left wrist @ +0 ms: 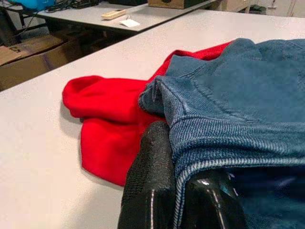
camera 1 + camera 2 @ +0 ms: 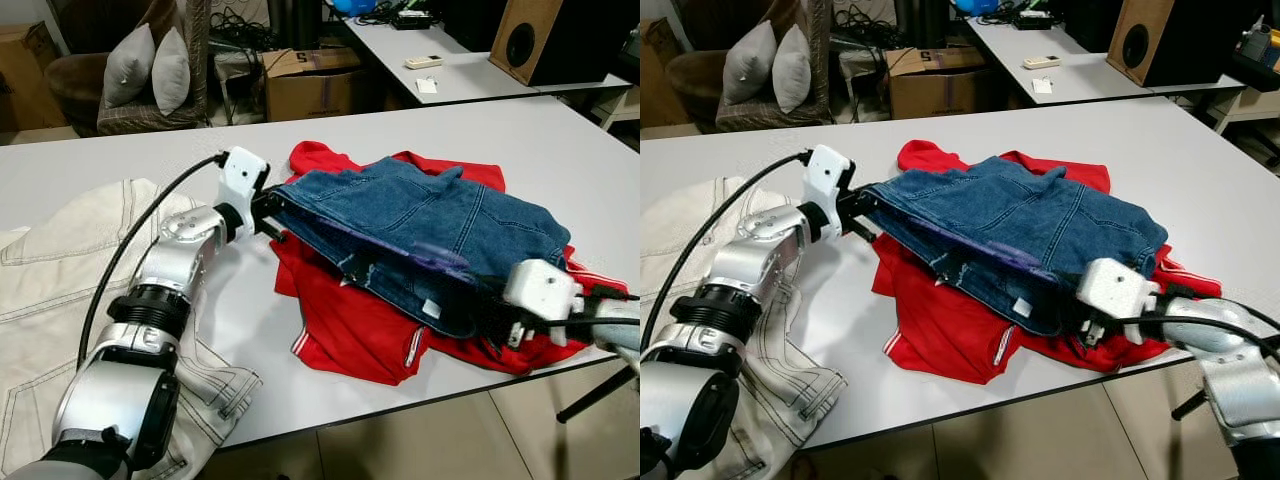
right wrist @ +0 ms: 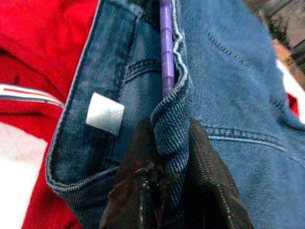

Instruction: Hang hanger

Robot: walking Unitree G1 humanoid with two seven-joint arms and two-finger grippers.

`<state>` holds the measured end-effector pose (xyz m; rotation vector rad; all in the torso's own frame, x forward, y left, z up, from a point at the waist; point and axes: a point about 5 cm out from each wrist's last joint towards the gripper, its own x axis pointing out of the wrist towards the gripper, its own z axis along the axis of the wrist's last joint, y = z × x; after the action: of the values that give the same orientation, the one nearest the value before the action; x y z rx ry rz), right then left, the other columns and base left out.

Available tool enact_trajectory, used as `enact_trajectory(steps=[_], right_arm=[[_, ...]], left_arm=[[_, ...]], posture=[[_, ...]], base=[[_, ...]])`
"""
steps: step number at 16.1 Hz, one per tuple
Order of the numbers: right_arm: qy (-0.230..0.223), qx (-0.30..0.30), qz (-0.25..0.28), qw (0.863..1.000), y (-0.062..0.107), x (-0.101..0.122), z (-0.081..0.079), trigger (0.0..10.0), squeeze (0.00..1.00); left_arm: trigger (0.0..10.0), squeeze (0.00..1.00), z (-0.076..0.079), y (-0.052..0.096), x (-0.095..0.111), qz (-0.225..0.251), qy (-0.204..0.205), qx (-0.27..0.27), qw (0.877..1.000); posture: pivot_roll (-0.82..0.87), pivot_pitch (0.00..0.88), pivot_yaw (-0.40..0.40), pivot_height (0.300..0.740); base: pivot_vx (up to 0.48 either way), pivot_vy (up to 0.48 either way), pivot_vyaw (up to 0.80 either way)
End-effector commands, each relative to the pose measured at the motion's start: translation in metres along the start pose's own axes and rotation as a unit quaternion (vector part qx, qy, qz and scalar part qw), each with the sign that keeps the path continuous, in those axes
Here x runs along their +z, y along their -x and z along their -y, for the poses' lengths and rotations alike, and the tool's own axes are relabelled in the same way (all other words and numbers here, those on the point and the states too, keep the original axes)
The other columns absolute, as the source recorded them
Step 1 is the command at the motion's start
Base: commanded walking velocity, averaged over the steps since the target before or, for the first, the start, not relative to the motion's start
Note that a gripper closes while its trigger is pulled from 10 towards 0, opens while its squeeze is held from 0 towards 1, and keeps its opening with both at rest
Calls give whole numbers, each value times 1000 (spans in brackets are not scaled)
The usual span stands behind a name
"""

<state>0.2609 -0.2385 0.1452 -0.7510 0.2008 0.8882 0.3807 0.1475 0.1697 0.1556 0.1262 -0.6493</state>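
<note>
Stretching between the 2 grippers: the blue denim garment (image 2: 430, 215), its waistband running as a long axis from the left gripper (image 2: 268, 210) at the table's middle toward the right gripper (image 2: 1080, 325) near the front edge. Lying on top of the red shirt (image 2: 350, 330), which rests on the white table (image 2: 560, 140). Threaded inside the waistband, along that same axis: the purple hanger (image 3: 167, 52), a slim bar seen just beyond the right fingertips, also faintly visible through the open band in the head views. Nearer the right gripper than the left, judging by where the bar shows.

Left gripper: clenched on 1 end of the waistband, denim hem pinched between 2 black fingers (image 1: 150, 181). Right gripper: likewise clamped on the opposite end, fold of denim squeezed between its fingers (image 3: 209, 176), a small pale label (image 3: 105, 113) just beside.

Probably mid-way through seating the garment on the hanger; lifting both ends evenly looks like the next need, keeping the band taut so the bar stays inside. Off to the robot's left, a cream garment (image 2: 60, 290) draped over the table edge, well apart.
</note>
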Motion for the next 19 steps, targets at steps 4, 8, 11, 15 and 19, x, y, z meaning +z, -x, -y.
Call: enact_trajectory(steps=[4,8,11,15,19], right_arm=[[-8,-51,-93,994,2,-21,10,0,0],[-32,-118,-99,988,-8,-17,23,0,0],[-40,-126,-88,987,-16,-11,22,0,0],[-71,-200,-38,976,-16,4,39,0,0],[-104,-233,1,967,-11,13,51,0,0]], left_arm=[[0,0,-14,8,24,21,-20,13,999],[0,0,-3,7,37,41,-14,-16,999],[0,0,3,8,49,57,-6,-28,998],[0,0,24,10,36,39,-4,-69,997],[0,0,48,13,27,35,-6,-122,992]], posture=[[-25,0,38,740],[-25,0,37,740],[-27,0,34,740],[-32,0,39,740],[-39,0,37,740]], base=[[0,0,0],[0,0,0],[0,0,0],[0,0,0],[0,0,0]])
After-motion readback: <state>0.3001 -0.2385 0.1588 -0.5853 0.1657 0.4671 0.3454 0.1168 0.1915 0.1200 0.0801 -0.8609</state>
